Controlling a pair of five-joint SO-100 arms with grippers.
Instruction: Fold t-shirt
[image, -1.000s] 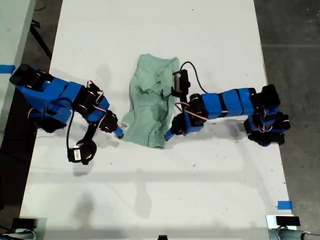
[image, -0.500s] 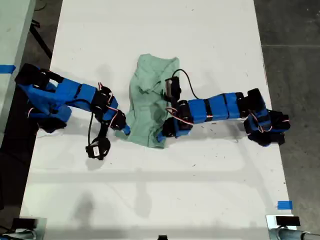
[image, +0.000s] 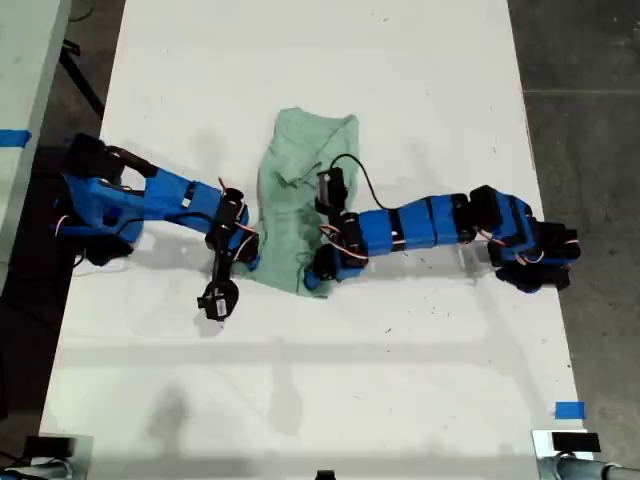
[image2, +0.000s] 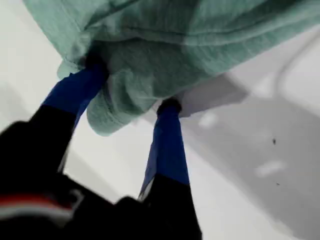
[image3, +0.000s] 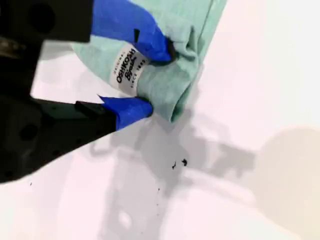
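Two arms: one arm (image: 160, 200) reached in from the exterior view's left and the other arm (image: 430, 222) from its right; both tips met the near edge of the cloth; the wrist views did not settle which was which
T-shirt position: the t-shirt (image: 300, 200) lay bunched into a narrow, wrinkled strip near the middle of the white counter (image: 400, 380), running away from the arms' tips
First end effector: my first end effector (image2: 132, 84) was closing on a rolled wad of the t-shirt's edge, one blue finger on each side, with the cloth bulging between them
Second end effector: my second end effector (image3: 156, 79) was closing on a folded corner of the t-shirt, just beside a sewn white label (image3: 129, 70)
Why grasped so: two pinches on one edge would probably keep it taut and level, so it could be carried over the rest as a fold without sagging in the middle
Stage, judged: grasp being made, fold itself not yet laid
Risk, judged: the first pinch may take a thick wad, so several layers may travel together
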